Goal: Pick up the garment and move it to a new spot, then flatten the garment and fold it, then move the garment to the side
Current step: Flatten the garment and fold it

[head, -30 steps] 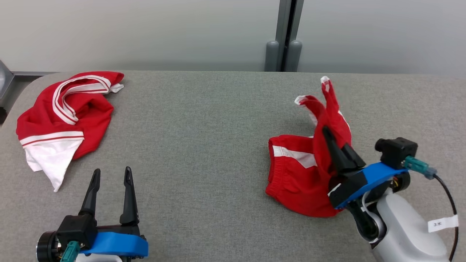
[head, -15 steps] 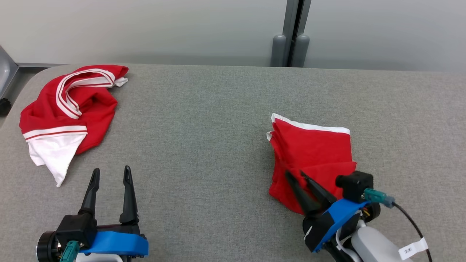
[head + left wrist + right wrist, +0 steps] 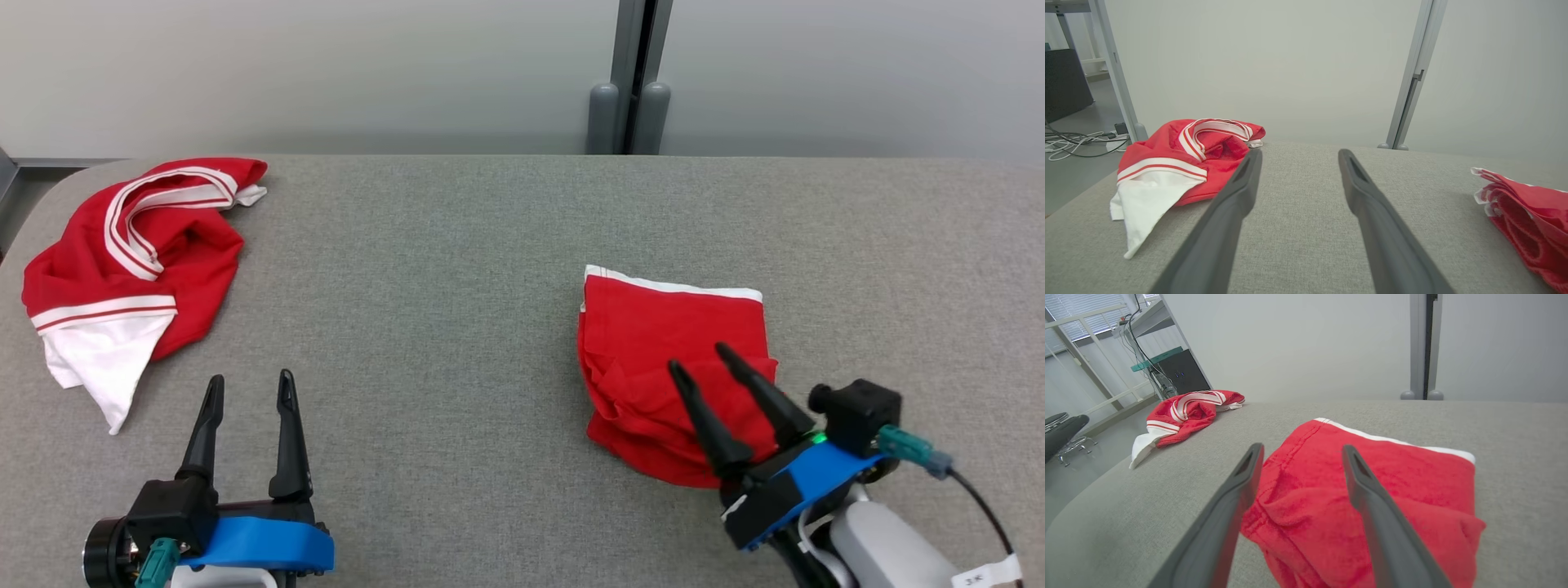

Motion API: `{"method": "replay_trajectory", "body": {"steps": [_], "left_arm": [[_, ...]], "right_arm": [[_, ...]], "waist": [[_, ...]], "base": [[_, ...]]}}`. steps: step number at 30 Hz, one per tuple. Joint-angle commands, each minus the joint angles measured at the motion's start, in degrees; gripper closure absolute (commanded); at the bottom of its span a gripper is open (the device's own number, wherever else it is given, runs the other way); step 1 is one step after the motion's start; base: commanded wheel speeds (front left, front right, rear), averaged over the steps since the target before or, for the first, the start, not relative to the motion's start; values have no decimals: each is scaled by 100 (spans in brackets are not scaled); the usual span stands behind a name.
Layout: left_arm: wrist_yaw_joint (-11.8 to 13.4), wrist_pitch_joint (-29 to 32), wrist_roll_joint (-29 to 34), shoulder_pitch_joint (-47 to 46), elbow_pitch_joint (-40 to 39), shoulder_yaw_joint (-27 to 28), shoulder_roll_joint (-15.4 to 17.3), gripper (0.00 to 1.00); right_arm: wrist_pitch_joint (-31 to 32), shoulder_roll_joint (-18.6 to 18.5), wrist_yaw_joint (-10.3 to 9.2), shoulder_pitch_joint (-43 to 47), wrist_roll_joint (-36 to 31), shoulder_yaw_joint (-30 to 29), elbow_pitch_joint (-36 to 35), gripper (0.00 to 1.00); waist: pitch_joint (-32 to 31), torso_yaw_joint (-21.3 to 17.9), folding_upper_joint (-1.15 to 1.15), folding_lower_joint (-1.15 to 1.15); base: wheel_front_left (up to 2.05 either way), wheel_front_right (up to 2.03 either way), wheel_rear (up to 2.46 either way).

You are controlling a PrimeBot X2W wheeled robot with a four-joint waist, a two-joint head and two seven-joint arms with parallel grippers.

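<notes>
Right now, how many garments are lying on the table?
2. A crumpled red-and-white garment lies at the far left; a folded red garment lies at the right, beneath the right gripper.

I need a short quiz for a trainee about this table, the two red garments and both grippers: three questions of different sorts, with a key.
1. True or false: the right gripper is shut on the folded red garment.
2. On which side of the table lies the crumpled red-and-white garment? A) left B) centre C) right
3. Fill in: the left gripper hovers over bare table, its jaws ____.
Key: 1 false; 2 A; 3 open.
</notes>
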Motion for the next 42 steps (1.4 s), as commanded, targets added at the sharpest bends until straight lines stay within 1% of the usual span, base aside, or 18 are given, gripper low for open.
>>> {"method": "replay_trajectory", "body": {"steps": [1, 5, 6, 14, 17, 22, 31, 37, 42], "left_arm": [[-6, -16, -8, -23, -12, 5, -4, 0], [-32, -15, 8, -24, 2, -1, -4, 0], [-30, -15, 15, -35, 18, -15, -4, 0], [-58, -15, 78, 50, 51, -23, -4, 0], [-59, -15, 93, 116, 72, -9, -4, 0], [-20, -15, 139, 205, 77, -27, -4, 0], [-78, -15, 263, 341, 110, 26, -3, 0], [-60, -15, 388, 405, 169, 29, 18, 0], [-55, -15, 417, 410, 137, -5, 16, 0]], "right_arm": [[-30, -58, 3, 75, -76, -102, -63, 0], [-33, -105, 3, 181, -228, -696, -194, 0], [-34, -119, 3, 188, -284, -969, -203, 0], [-35, -56, 3, 360, -677, -1756, -294, 0], [-33, 71, 3, 570, -842, -2091, -415, 0], [-33, 311, 3, 1026, -1021, -2491, -682, 0], [-33, 682, 3, 1803, -1491, -2939, -1208, 0], [-33, 872, 3, 2141, -1812, -3030, -1441, 0], [-33, 998, 3, 2280, -1996, -2967, -1465, 0]], "waist": [[-8, -14, -1, 0], [-25, -38, -1, 0], [-38, -34, -1, 0], [-158, -27, -1, 0], [-241, -61, -1, 0], [-374, -154, -1, 0], [-595, -370, -1, 0], [-682, -435, -1, 0], [-708, -424, -1, 0]], "base": [[0, 0, 0], [0, 0, 0], [0, 0, 0], [0, 0, 0], [0, 0, 0], [0, 0, 0], [0, 0, 0], [0, 0, 0], [0, 0, 0]]}}
